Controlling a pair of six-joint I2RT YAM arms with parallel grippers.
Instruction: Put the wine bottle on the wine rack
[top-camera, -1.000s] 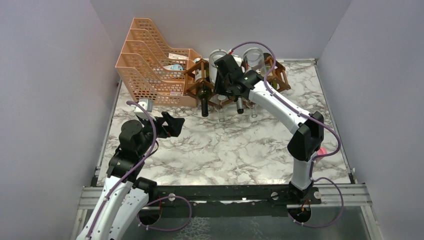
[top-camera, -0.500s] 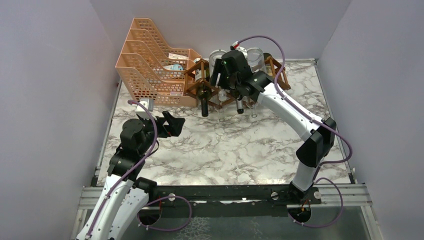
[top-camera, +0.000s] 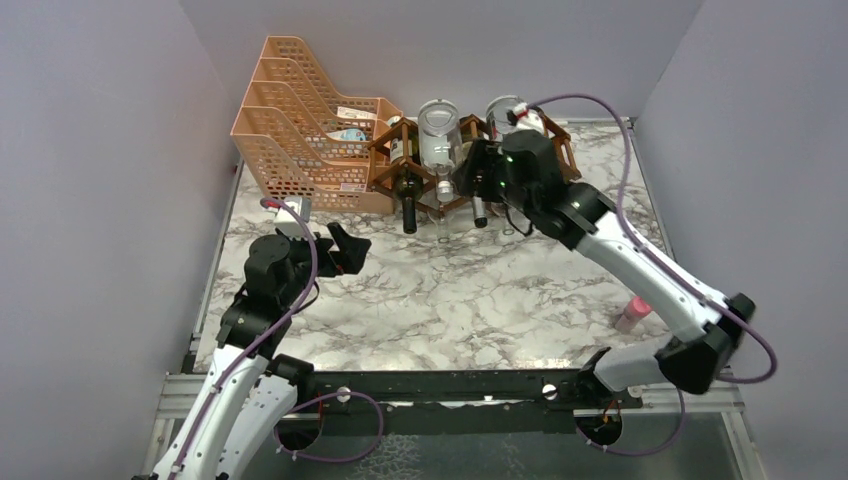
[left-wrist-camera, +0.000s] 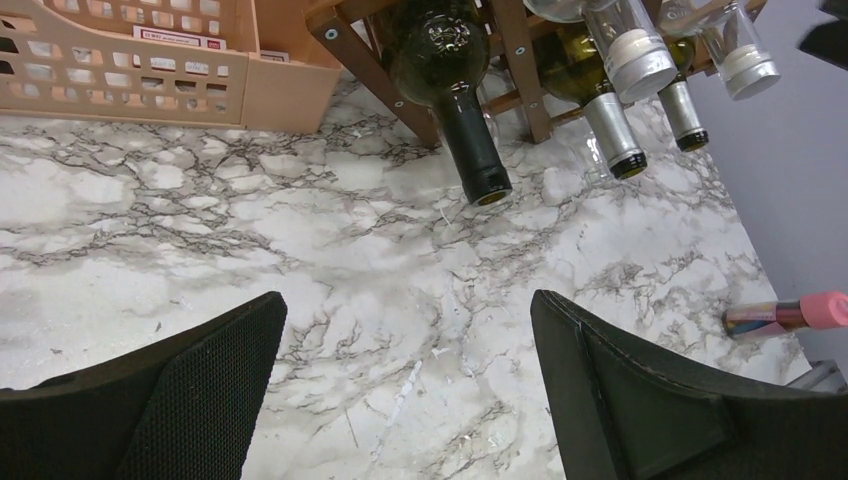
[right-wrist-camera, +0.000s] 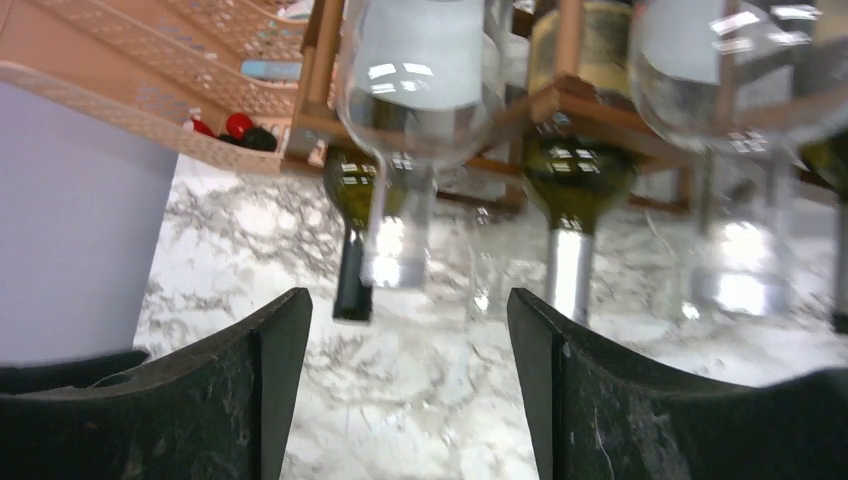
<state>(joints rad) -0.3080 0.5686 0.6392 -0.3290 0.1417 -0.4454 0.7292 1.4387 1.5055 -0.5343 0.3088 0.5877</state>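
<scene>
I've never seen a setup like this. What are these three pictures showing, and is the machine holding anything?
Two robot arms are bolted at the near edge of a marble table. The wide picture comes from a camera above and behind them; the other two from cameras on the wrists, whose black fingers show at the bottom. The left gripper hangs open and empty over it. The right gripper, also open and empty, faces the wooden wine rack, which holds several bottles. An orange tray stands beside it.

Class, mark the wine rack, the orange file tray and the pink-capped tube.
wine rack (left-wrist-camera: 370, 72): left wrist view, front wooden slat.
orange file tray (top-camera: 290, 150): top view, perforated side wall.
pink-capped tube (left-wrist-camera: 826, 309): left wrist view, its pink cap.
</scene>
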